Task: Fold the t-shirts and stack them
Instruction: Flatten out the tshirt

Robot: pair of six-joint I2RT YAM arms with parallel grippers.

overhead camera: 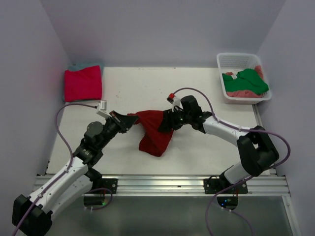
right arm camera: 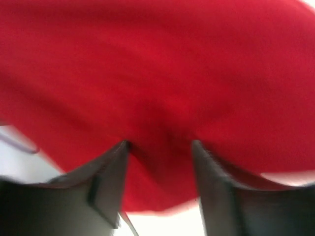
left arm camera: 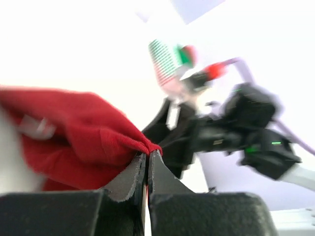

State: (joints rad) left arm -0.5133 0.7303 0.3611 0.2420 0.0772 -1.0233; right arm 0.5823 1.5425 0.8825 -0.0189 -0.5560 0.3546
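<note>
Black fingers of the left gripper fill the bottom of its wrist view. They are pressed together, pinching a corner of the soft dark red short-sleeved t-shirt, which bunches away to the left. Only this view shows that pinch closely; it also catches the right arm's blurred black wrist beyond.

The right wrist view is nearly all red cloth. The right gripper has its jaws apart, with the fabric sagging into the gap between them.

From above, neither grip can be read, but the layout can. The shirt hangs between the two grippers over the middle of the white desk, its lower part drooping toward the near edge. At the far left corner a folded magenta-pink t-shirt lies on a teal t-shirt. At the far right, a white plastic lattice basket holds a crumpled green t-shirt on top of a salmon-pink t-shirt.
</note>
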